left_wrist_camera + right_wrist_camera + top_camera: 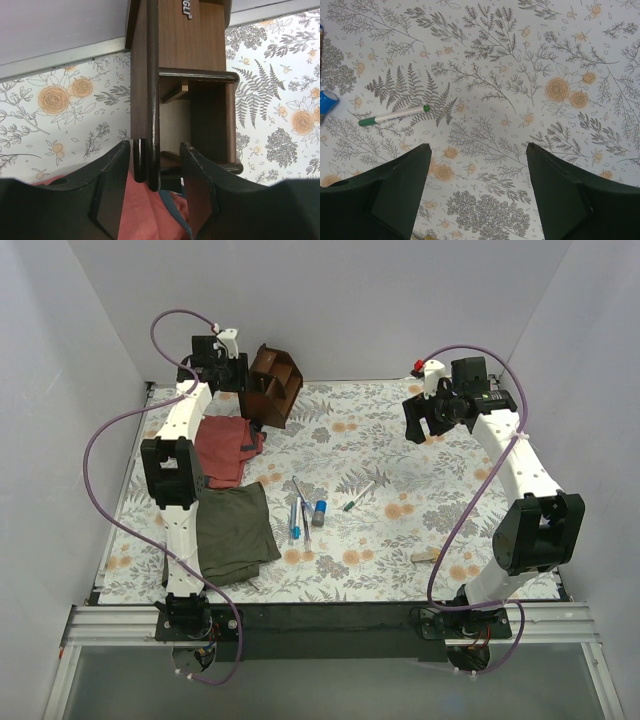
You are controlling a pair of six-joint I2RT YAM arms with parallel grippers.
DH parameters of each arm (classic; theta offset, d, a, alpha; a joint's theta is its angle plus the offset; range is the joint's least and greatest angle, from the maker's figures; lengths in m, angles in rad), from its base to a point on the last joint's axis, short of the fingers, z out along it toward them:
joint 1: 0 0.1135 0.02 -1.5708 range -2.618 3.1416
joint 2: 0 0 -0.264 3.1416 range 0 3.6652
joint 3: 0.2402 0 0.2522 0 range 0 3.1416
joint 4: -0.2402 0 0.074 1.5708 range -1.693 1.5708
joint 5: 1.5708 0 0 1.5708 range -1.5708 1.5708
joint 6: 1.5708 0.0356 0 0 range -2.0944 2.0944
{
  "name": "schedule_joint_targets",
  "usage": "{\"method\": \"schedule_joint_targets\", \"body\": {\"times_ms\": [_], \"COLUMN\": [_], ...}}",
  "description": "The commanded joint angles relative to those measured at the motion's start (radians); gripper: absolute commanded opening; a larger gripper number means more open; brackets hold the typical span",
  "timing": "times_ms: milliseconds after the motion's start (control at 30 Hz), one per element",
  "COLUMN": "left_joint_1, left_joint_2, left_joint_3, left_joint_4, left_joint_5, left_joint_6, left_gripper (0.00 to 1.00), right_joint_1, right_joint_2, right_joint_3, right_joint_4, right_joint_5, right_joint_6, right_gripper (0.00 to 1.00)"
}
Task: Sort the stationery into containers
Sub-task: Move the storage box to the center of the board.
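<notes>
Brown organiser [275, 385], top view: at the back left of the table [450, 460], just beyond the red cloth [225, 450].
Left gripper [235, 375], top view: right against the organiser's left side, well apart from every pen.
Pens, top view: blue pen [295, 518] and grey pen [302, 502] lie side by side mid-table, running near to far, beside the olive cloth [235, 532]. The blue-capped tube [319, 511] is just to their right.
White pen [358, 496], top view: green-tipped, lying on a slant, the closest pen to the right arm.
Beige block [425, 555], top view: alone near the front right.
Right gripper [425, 420], top view: raised over the back right, holding nothing.
Left gripper [155, 187], left wrist view: jaws spread astride the organiser's [200, 60] upright side wall. The left finger is close against it and a gap shows at the right finger, so nothing is pinched.
Right gripper [477, 190], right wrist view: fingers [395, 200] wide apart over bare print.
White pen [395, 115], right wrist view: up and to the left of the jaws, its long axis almost in line with the way they close.
Judgement: the right arm is the free and nearer one. It would likely need to shift toward the pen and turn the wrist so the fingers cross the shaft.
</notes>
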Motion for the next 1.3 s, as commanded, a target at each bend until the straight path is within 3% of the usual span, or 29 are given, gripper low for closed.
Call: {"method": "schedule_joint_targets", "body": {"times_ms": [0,133,500,733,967,1100,1267], "left_joint_1": [-0.001,-0.015,-0.035,-0.033,-0.035,-0.04,-0.087], "left_joint_2": [0.021,0.053,-0.002,-0.114,-0.195,-0.214,-0.189], "left_joint_3": [0.038,0.071,-0.001,-0.132,-0.195,-0.215,-0.213], "left_joint_4": [0.02,0.038,0.093,0.079,0.027,0.035,0.05], "left_joint_5": [0.01,-0.011,0.019,0.168,0.415,0.55,0.613], "left_joint_6": [-0.008,0.019,0.206,0.363,0.527,0.589,0.708], "left_gripper": [0.44,0.42,0.07,0.03,0.01,0.02,0.02], "right_joint_1": [0.001,0.001,0.001,0.001,0.001,0.001,0.001], "right_joint_2": [0.0,0.005,0.02,0.052,0.06,0.043,-0.003], "right_joint_3": [0.036,0.034,0.048,0.075,0.068,0.036,-0.033], "right_joint_4": [0.002,0.002,-0.024,-0.043,-0.049,-0.046,-0.046], "right_joint_5": [-0.025,-0.02,0.0,-0.011,-0.027,-0.046,-0.048], "right_joint_6": [0.008,0.011,-0.012,-0.033,-0.085,-0.113,-0.166], "right_gripper": [0.85,0.85,0.84,0.83,0.83,0.82,0.82]}}
